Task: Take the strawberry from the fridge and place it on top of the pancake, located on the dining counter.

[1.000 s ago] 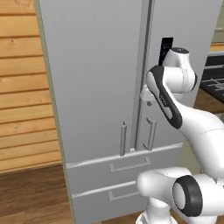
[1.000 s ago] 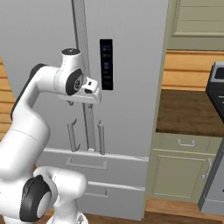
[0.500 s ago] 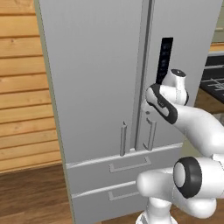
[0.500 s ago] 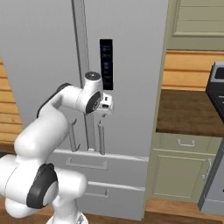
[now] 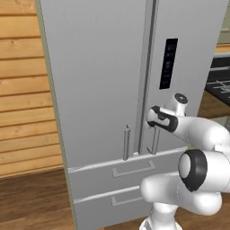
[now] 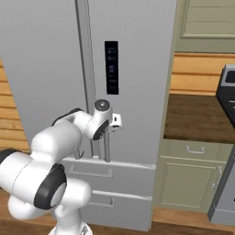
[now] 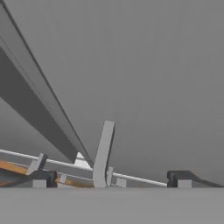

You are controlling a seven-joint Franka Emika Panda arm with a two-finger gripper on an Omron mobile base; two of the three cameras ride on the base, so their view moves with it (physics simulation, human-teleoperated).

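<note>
1. The fridge [image 5: 103,90] stands shut, both doors closed with the seam running down between them. The strawberry cannot be seen, and neither can the pancake or the dining tabletop.
2. In the hand view the tool [image 7: 109,179] faces the right door close up, its two dark fingertips [image 7: 43,177] spread wide apart with nothing between them; the right door handle [image 7: 101,155] rises in the gap, nearer the left tip, touching neither.
3. The left base view shows two vertical bar handles, the left door handle [image 5: 126,143] and the right one [image 5: 155,140], plus two drawers [image 5: 130,173] below, each with one horizontal pull. The arm's wrist sits just in front of the right handle.
4. The right base view adds what the left hides: a wall tabletop [image 6: 197,117] of dark brown beside the fridge, pale green cabinets [image 6: 193,181] under it, an upper cabinet, and the edge of a stove [image 6: 227,92].
5. One dark control panel [image 6: 111,67] shows on the right door in both base views.
6. Wood-plank wall [image 5: 22,90] flanks the fridge's left side.
</note>
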